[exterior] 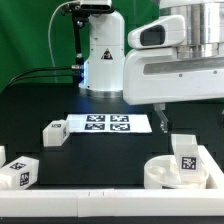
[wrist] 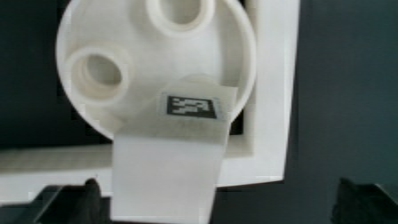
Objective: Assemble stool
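The round white stool seat [exterior: 160, 174] lies at the exterior view's lower right, against the white border rail. One blocky white leg [exterior: 186, 158] with a tag stands upright in it. My gripper [exterior: 188, 118] hangs just above that leg. In the wrist view the seat [wrist: 143, 60] shows its holes, and the tagged leg [wrist: 175, 140] rises toward the camera between my fingers. It is close to one dark fingertip [wrist: 71, 205] and far from the other. The gripper [wrist: 217, 208] is open and holds nothing. Two more loose legs lie on the table: one [exterior: 53, 131] beside the marker board, one [exterior: 18, 172] at the lower left.
The marker board [exterior: 105, 124] lies flat in the middle of the black table. The white border rail [exterior: 80, 205] runs along the front edge and shows behind the seat in the wrist view [wrist: 267, 100]. The arm's base [exterior: 100, 55] stands at the back.
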Motion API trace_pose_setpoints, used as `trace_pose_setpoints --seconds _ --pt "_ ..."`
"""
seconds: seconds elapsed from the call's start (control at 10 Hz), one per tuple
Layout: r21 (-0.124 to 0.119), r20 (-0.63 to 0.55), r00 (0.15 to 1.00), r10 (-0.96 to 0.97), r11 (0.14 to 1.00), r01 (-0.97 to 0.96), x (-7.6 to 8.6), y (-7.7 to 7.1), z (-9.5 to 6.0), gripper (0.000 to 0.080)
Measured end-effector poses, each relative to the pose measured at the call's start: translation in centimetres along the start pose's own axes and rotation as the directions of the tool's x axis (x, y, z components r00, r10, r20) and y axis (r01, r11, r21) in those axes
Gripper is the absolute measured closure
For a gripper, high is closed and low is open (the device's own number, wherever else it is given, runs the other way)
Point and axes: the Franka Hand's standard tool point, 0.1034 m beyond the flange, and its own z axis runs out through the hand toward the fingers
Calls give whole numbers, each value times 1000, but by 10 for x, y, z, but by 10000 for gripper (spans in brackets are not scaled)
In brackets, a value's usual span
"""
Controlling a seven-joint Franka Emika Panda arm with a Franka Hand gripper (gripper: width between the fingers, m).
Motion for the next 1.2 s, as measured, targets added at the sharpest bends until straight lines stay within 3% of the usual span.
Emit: trace_pose_setpoints --seconds 0.2,0.3,0.4,0.7,0.8,1.1,1.2 --pt "-3 1 991 -137 991 137 0 2 1 151" --pt "-24 19 936 -353 935 353 1 4 2 151" --pt "-27 65 855 -514 856 516 0 0 6 151" --pt "-23 102 745 -659 748 664 2 2 12 151" --pt "-22 110 691 -714 693 720 2 5 12 151" --pt "3 161 385 -909 391 920 7 6 28 151" --pt "9 165 366 -916 372 928 5 6 32 151"
